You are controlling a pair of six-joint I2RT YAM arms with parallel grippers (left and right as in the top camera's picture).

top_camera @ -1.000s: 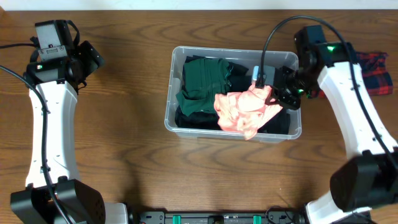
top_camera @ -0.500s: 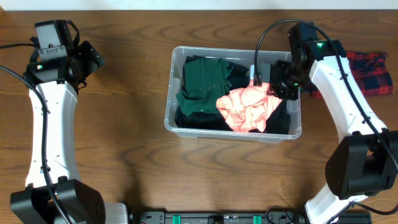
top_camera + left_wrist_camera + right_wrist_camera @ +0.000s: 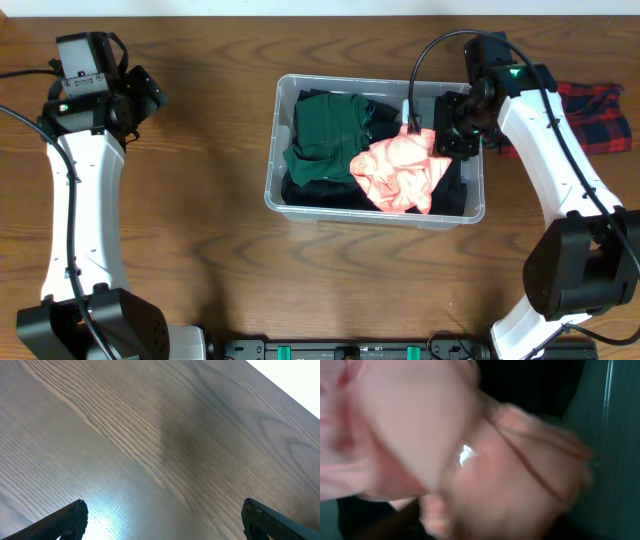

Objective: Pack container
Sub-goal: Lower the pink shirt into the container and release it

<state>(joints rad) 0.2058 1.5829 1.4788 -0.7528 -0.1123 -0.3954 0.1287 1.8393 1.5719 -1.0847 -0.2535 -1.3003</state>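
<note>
Grip of my right jaws I cannot judge, blurred behind the pink cloth [image 3: 400, 172]. That cloth has come off the front rim and now lies inside the container [image 3: 272, 150], mid-counter [image 3: 200, 250]. Left jaws hang released. The plaid cloth [image 3: 600, 115] looks next to pack.

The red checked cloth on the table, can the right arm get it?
Probably yes: the red checked cloth lies in the open just beside the right arm, outside the container.

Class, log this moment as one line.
clear rectangular plastic bin: green cloth, black cloth, crumpled pink cloth inside | right claw: at pink cloth, grip unclear | left claw: open above wooden table
</note>
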